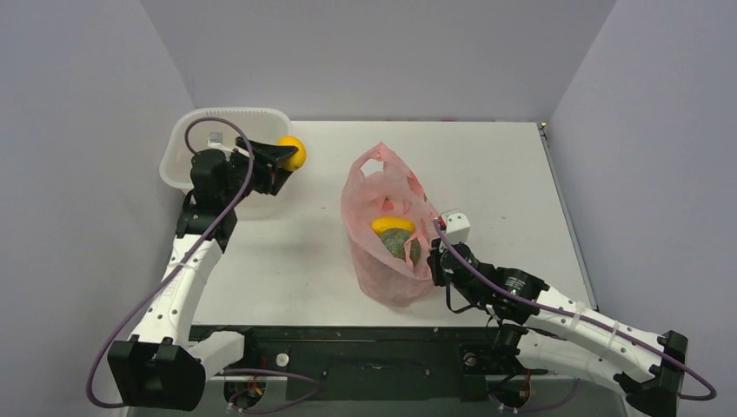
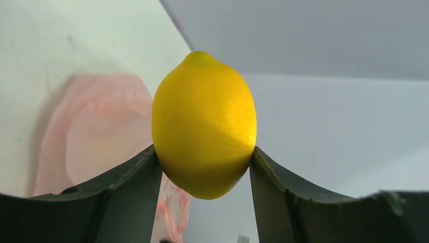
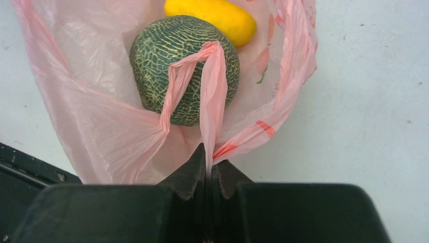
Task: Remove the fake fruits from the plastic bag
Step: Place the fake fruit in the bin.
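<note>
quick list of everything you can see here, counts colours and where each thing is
table: 1, white, under everything
basin: 1, white, far left of the table
plastic bag: 1, translucent pink, mid-table, mouth open
melon: 1, dark green, netted, inside the plastic bag
yellow fruit: 1, yellow, in the plastic bag beside the melon
lemon: 1, yellow, held up near the basin's right rim
left end effector: 1, black, shut on the lemon
right end effector: 1, black, pinching a strip of the plastic bag
</note>
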